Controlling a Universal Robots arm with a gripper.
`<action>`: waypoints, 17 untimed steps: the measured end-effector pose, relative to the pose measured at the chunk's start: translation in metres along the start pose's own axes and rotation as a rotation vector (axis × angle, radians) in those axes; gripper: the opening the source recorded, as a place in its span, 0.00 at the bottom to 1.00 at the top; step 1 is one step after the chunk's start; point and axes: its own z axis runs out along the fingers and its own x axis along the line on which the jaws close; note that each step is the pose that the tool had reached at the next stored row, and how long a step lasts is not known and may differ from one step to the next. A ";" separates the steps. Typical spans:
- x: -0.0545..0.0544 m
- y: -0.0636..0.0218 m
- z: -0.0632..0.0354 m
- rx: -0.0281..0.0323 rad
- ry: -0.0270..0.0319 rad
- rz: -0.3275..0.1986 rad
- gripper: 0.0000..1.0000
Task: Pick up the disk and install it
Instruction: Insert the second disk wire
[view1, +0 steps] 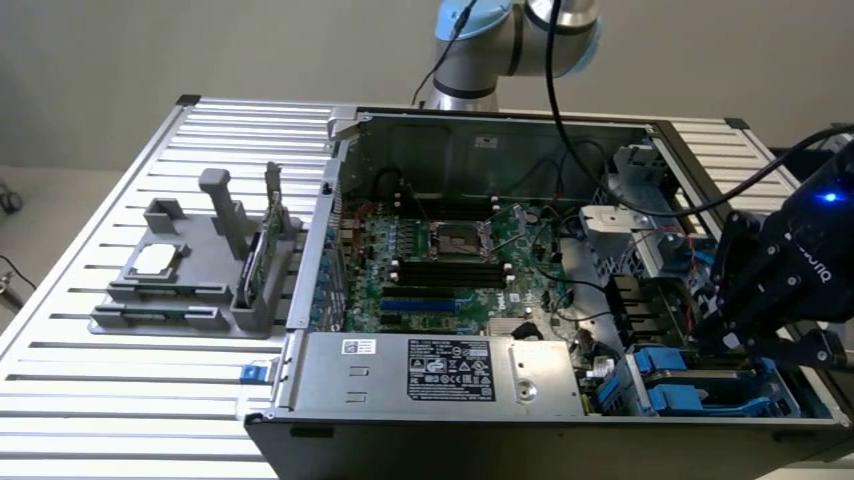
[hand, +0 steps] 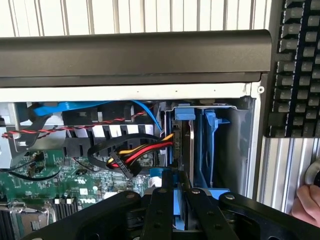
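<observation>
A: Start at the exterior view's left: the grey fixture (view1: 200, 270) on the slatted surface (view1: 80, 400) is nothing you need. Pass the motherboard (view1: 447, 265) and the power-supply box (view1: 441, 370); your work is at the exterior view's right, where the tool (view1: 747, 335) hangs over the blue drive bays (view1: 681, 385) in the corner of the case (view1: 534, 130).

B: And the grip?

A: In the wrist view the tool (hand: 176, 200) is closed narrow, with no disk between its fingers. You aren't holding the disk; it sits on edge in the drive bay.

B: How should I finish the seating?

A: I'd keep it upright and parallel to the blue guide rail (hand: 210, 145), push straight, and watch the red-and-yellow power cable (hand: 135, 152) just beside it.

B: What does the disk look like?

A: A thin grey slab seen edge-on, with a blue carrier tab (hand: 185, 113) at its far end.
</observation>
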 end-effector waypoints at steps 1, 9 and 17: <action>0.000 0.0002 0.0003 0.0000 0.0006 0.000 0.16; -0.001 0.0023 0.0029 0.0001 0.0036 -0.001 0.16; -0.001 0.0037 0.0056 -0.0001 0.0061 -0.001 0.16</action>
